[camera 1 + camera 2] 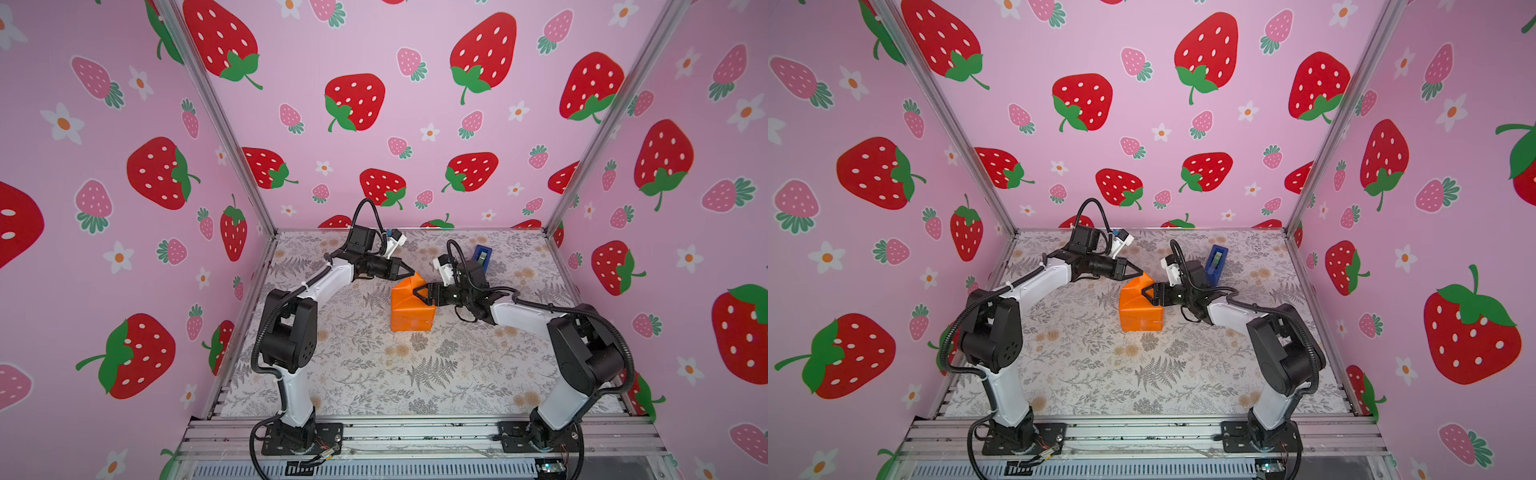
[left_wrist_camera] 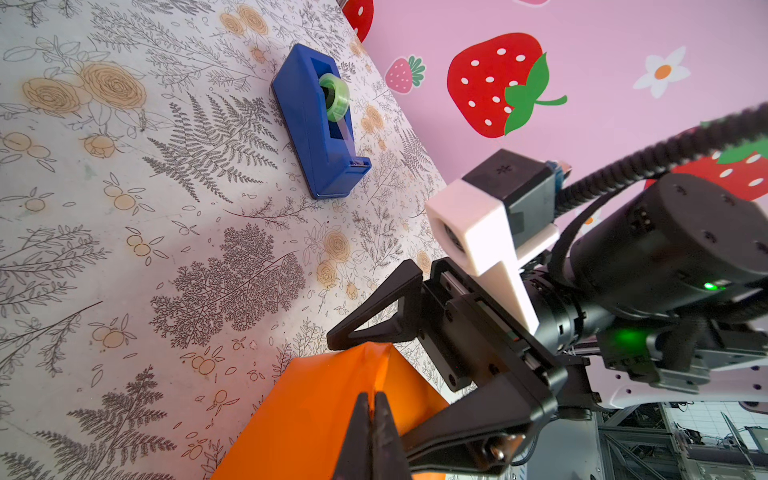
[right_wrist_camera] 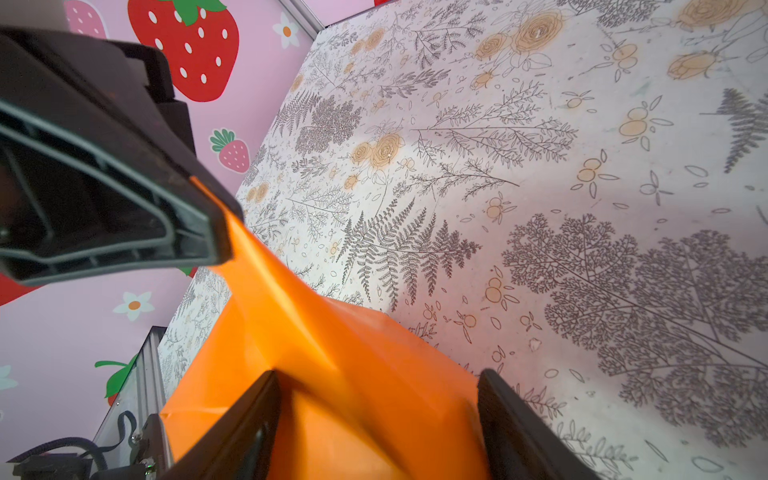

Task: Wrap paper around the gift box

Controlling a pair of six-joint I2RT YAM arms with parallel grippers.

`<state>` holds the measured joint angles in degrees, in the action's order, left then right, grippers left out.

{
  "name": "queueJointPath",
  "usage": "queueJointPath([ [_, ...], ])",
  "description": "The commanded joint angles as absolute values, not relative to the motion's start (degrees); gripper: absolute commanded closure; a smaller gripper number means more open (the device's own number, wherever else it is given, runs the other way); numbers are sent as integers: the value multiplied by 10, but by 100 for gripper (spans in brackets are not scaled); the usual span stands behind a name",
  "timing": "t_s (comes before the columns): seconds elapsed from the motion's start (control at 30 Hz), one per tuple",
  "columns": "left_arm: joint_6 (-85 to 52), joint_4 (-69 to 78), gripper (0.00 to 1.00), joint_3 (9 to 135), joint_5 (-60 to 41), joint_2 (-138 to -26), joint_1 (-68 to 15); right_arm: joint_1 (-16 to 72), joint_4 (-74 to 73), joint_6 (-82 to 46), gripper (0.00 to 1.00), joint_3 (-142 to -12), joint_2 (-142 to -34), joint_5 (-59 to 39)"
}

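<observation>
Tearing is the worry on the left. The left gripper (image 1: 412,273) is clamped tight on a raised flap of the paper (image 1: 409,318) at the parcel's far upper corner. A hard tug from there could rip the thin sheet or drag the whole parcel across the floral table covering (image 1: 374,374). (Too slack a pull would probably let the flap fall open instead.)

The parcel sits toward the middle of the table, between the two grippers. The gift box itself is fully hidden under the orange. The paper looks plain and slightly glossy, creased into sharp folds. Its near face is flat and smooth, while the top rises in a loose ridge toward the pinched corner, so that end does not look finished.

On the parcel's right, the right gripper (image 1: 419,292) reaches in over the top with its jaws spread wide, straddling the ridge. I cannot tell whether either finger presses the paper. Closing off-centre could crush the fold crooked.

Further right and farther back stands the blue tape dispenser (image 1: 482,255), apart from the parcel and untouched.
</observation>
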<state>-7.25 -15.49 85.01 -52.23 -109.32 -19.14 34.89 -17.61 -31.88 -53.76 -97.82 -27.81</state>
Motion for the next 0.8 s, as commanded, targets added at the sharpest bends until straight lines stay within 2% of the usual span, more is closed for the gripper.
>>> queueJointPath([
  [0.0,-59,-141,100,858,-527,-1069,-185,356,-111,-317,24,-506,-979,-272],
  [0.33,-63,-150,100,857,-536,-1055,-186,359,-111,-323,26,-502,-986,-263],
  [0.77,-90,-148,100,750,-557,-988,-217,359,-108,-315,27,-506,-1003,-266],
])
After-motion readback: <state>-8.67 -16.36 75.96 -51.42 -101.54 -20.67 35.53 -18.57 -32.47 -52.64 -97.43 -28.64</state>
